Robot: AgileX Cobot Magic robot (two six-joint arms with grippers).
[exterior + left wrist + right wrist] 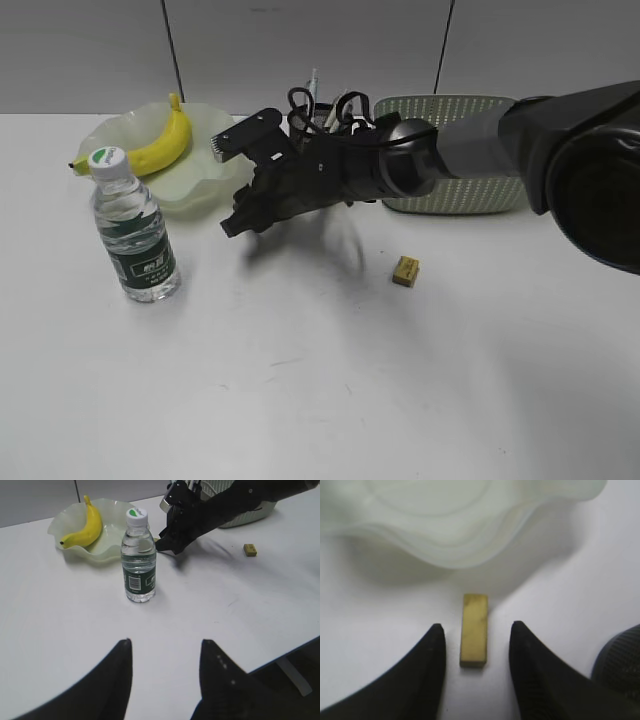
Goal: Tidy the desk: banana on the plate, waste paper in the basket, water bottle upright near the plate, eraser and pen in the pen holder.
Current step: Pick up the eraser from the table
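Exterior: right gripper [222, 190] just beside the plate [205, 185]

Left wrist: left gripper [165, 680] half open, empty, well short of the plate

Right wrist: eraser [474, 629] flat just off the plate, right jaws straddling it with gaps. Light, stiff, grippy; I'd pinch the long sides

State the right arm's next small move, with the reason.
Probably close the right tool on the eraser: it lies on the desk between the open jaws, untouched by either, just short of the plate.
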